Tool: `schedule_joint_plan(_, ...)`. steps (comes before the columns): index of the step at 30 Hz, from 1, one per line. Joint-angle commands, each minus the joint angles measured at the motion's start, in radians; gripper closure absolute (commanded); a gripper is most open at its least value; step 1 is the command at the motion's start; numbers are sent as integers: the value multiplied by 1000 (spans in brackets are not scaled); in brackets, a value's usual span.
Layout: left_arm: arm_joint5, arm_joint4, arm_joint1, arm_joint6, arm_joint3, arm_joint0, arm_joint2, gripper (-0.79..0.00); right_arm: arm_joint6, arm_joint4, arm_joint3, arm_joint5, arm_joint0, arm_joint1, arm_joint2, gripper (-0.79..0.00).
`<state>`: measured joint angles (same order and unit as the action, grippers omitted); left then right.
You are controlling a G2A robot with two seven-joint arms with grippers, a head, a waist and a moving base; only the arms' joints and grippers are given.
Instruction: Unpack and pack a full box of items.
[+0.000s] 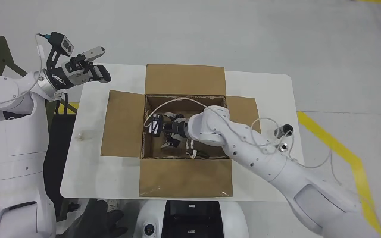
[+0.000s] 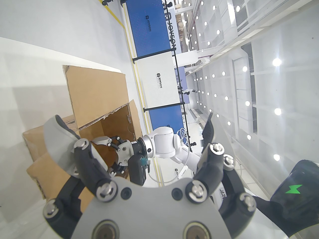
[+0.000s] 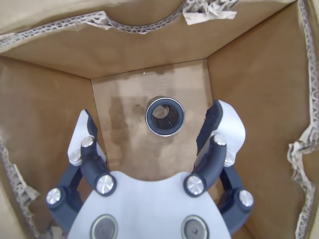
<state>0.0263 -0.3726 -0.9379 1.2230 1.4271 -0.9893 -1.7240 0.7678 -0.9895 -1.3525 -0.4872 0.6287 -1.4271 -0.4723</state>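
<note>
Right gripper (image 3: 150, 111) inside the box (image 3: 159, 50) — jaws wide apart, empty.
The steel bushing (image 3: 165, 119) stands on end on the box floor, centred beyond the fingertips, untouched; the left gripper (image 1: 102, 64) — spread, empty — hangs outside the box's left flap.

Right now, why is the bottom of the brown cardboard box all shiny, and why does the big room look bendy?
Right wrist view: light bounces off the brown cardboard box and its smooth floor, leaving a pale sheen around the black-and-silver metal ring. Left wrist view: the wide lens curves straight edges like the yellow floor line, and the round ceiling lamps flare white.
</note>
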Motion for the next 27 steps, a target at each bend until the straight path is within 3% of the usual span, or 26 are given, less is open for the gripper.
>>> schedule_joint_plan(1,0,0,0,0,0,0,0,-785,-15,1,20,-3,-1,-6,4,-785)
schedule_joint_plan(21,0,0,0,0,0,0,0,-785,-77,-10,185,-1,-5,-65,17,-779)
schedule_joint_plan(26,0,0,0,0,0,0,0,-785,-79,-16,198,5,3,-68,5,-385)
schedule_joint_plan(27,0,0,0,0,0,0,0,-785,-79,-18,198,6,4,-68,2,-354)
